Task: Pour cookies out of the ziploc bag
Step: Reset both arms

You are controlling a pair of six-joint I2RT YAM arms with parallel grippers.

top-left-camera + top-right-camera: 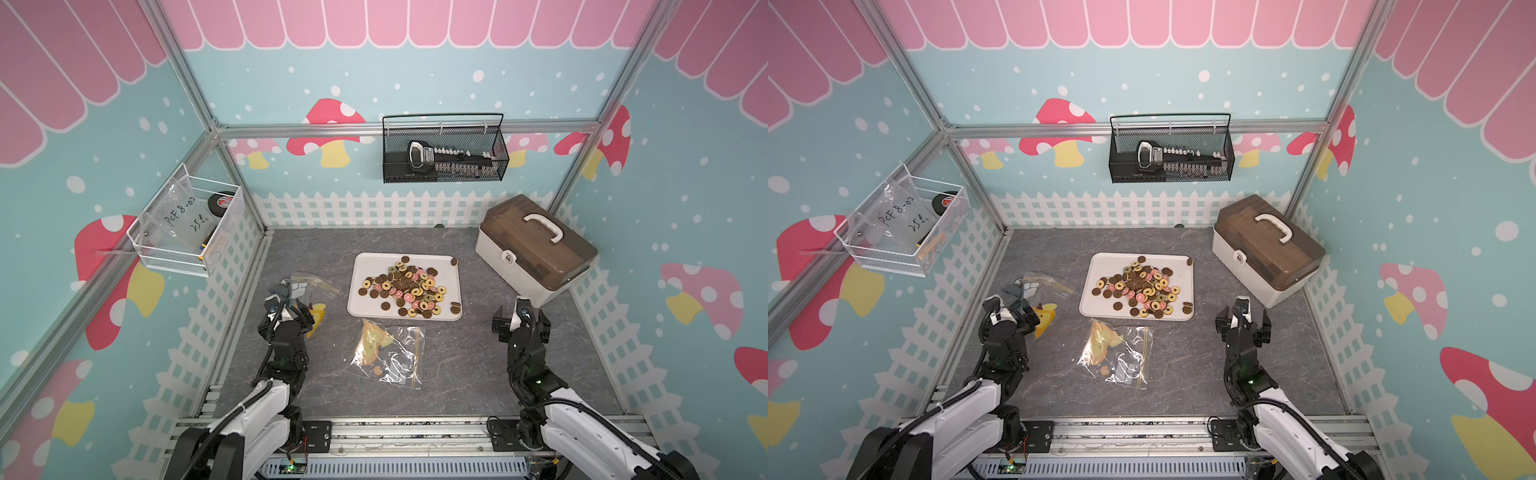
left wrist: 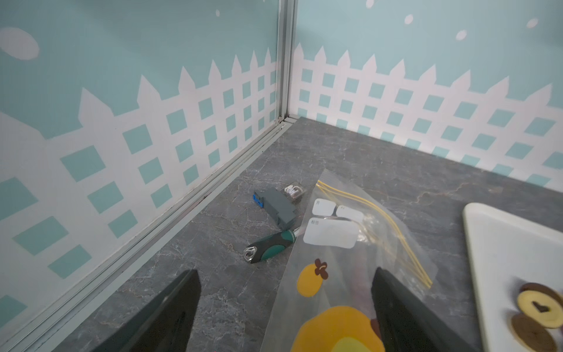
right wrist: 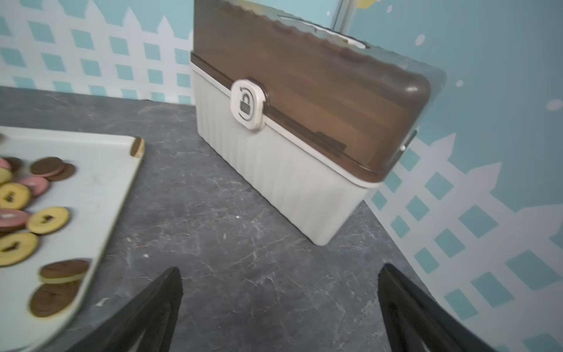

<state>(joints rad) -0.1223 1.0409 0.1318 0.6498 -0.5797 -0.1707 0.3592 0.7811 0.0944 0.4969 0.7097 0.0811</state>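
Grey marbled tabletop [image 1: 465,374] lies bare between my two arms in both top views, save for the ziploc bag [image 1: 388,353], flat and crumpled just in front of the white tray [image 1: 359,309]; the cookies [image 1: 409,286] sit heaped on that tray, a few strays near its rim, and one or two tan ones show inside the bag. My left gripper [image 1: 291,307] hovers low near the left wall [image 1: 232,291] over a second bag [image 1: 311,286], forearm pitched forward; my right gripper [image 1: 521,318] hangs over open table between the tray and the brown-lidded storage box [image 1: 536,249], with room on either side. A clear pouch [image 1: 178,212] in the white wire basket [image 1: 174,259] carries handwriting that reads roughly "PCF8-02". From my left wrist, my fingers [image 2: 170,311] are spread wide and grip nothing; the second bag lies flat with one finger over it, touching or not I cannot tell, its white label fields too small to read. A green-handled screwdriver [image 2: 268,248] and a grey block [image 2: 275,208] lie beside that bag, close to the wall rail [image 2: 189,207]. From my right wrist, the fingers [image 3: 146,314] stand wide apart over bare stone, holding nothing; the box's latch [image 3: 248,103] shows a padlock symbol, and one cookie leans on the tray's corner.
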